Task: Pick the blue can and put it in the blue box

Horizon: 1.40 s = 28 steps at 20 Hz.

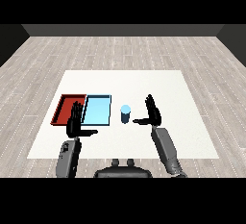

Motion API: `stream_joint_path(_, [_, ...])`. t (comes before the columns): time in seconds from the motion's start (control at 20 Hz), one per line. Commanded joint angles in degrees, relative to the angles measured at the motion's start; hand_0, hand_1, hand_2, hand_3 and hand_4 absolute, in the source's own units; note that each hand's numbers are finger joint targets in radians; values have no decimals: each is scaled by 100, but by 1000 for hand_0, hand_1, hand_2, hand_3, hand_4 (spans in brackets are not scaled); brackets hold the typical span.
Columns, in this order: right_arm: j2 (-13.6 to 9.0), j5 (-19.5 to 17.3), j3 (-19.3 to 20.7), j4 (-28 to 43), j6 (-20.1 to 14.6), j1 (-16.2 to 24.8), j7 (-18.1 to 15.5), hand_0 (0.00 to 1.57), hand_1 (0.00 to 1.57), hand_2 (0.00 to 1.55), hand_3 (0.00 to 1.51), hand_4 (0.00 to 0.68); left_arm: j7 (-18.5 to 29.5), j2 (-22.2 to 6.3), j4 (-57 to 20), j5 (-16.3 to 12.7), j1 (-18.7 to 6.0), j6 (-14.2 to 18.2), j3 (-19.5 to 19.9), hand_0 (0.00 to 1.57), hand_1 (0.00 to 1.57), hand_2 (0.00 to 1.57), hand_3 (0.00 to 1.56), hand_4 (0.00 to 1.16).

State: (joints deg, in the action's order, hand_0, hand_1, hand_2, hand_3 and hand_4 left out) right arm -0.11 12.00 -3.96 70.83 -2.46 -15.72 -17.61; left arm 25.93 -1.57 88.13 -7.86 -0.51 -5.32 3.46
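A white surface (144,81) carries a red tray (65,104) and a light blue tray (97,110) lying side by side, touching, the red one on the left. The left hand (74,122) rests over the near edges of both trays, fingers straight and thumb spread, holding nothing; the right hand (153,113) stands open too, thumb pointing toward the can and empty. The blue can (125,114) stands upright on the surface between the light blue tray and the right hand, just beside the tray and outside it.

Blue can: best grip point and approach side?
Probably the blue can by its round side wall, from the right: it stands upright, the open right hand is beside it with the thumb towards it, and the light blue tray lies just left.
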Motion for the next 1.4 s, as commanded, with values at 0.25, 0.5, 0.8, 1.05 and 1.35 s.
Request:
stream_joint_path(0.25, [10,659,-675,-1261,-695,-460,-741,0,0,0,0,0,-34,-249,-188,-136,-225,-115,252,0,0,0,0,0])
stream_joint_path(0.5, [10,782,-636,-1543,-657,-713,-646,0,0,0,0,0,-168,-15,664,-161,448,-46,-26,0,0,0,0,0])
stream_joint_path(0.8, [11,748,-507,-1730,-106,-330,-943,0,0,0,0,0,45,146,192,31,38,155,-155,0,0,0,0,0])
stream_joint_path(1.05, [11,1357,-860,-2650,-463,-1237,-1129,0,0,0,0,0,43,60,-118,-1,-173,135,-4,0,0,0,0,0])
stream_joint_path(1.35, [11,1758,-1351,-2487,-626,-1063,-1231,0,0,0,0,0,-534,-276,463,-343,-137,28,320,0,0,0,0,0])
